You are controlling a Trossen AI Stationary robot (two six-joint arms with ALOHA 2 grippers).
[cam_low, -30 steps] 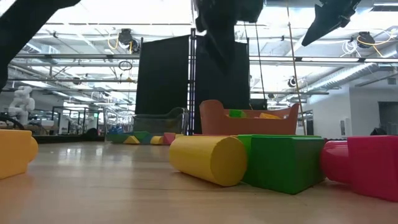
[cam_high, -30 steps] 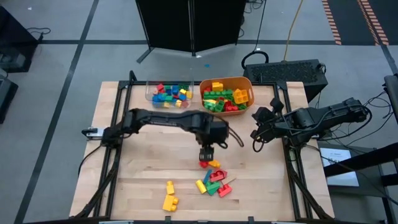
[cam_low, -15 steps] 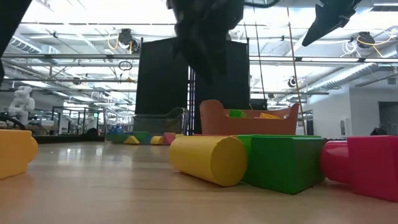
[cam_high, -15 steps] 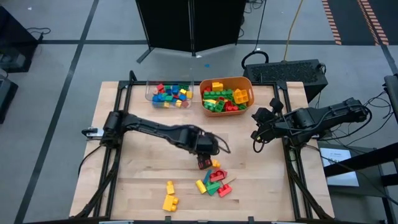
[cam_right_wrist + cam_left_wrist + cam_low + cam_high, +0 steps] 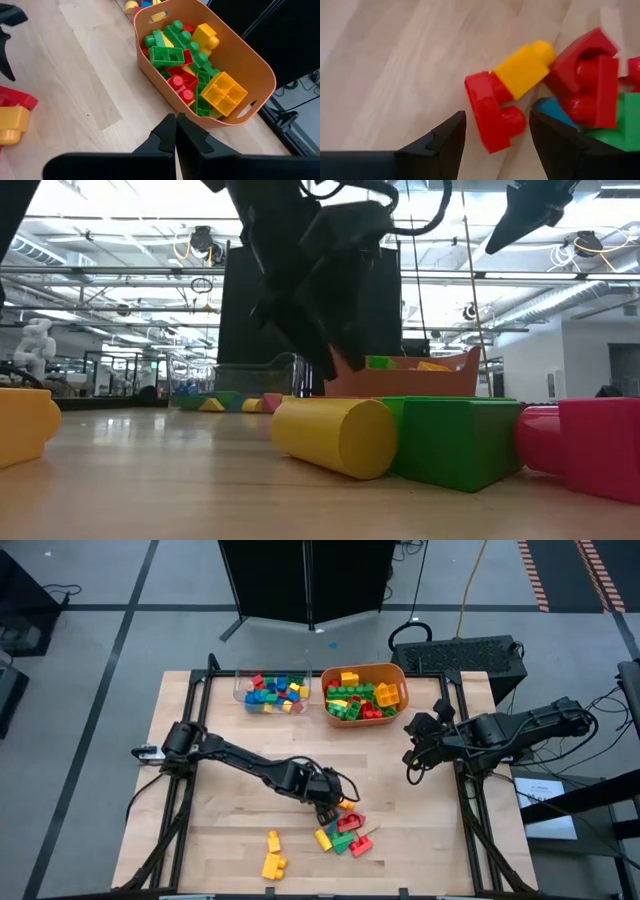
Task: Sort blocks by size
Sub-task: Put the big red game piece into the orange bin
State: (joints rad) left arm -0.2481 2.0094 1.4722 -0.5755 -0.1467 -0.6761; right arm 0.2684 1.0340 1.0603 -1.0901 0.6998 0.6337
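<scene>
My left gripper (image 5: 328,808) is open and low over the table at the far-left edge of a loose pile of blocks (image 5: 345,830). In the left wrist view its fingers (image 5: 442,142) stand on either side of a red block (image 5: 492,117) that lies on the wood next to a yellow block (image 5: 522,67). More red (image 5: 585,85), blue (image 5: 554,107) and green (image 5: 612,137) blocks lie just beyond. My right gripper (image 5: 176,125) is shut and empty, held above the table's right side (image 5: 412,755) near the orange tub (image 5: 210,65).
A clear tray (image 5: 272,690) of small blocks and the orange tub (image 5: 362,692) of bigger blocks stand at the far edge. Two yellow blocks (image 5: 272,858) lie near the front edge, left of the pile. Bare wood lies on the table's left half.
My left gripper has come down and toward the near edge, from above the table to just over the red block at the pile's edge, with the arm stretching out low. The blocks have stayed where they were.
</scene>
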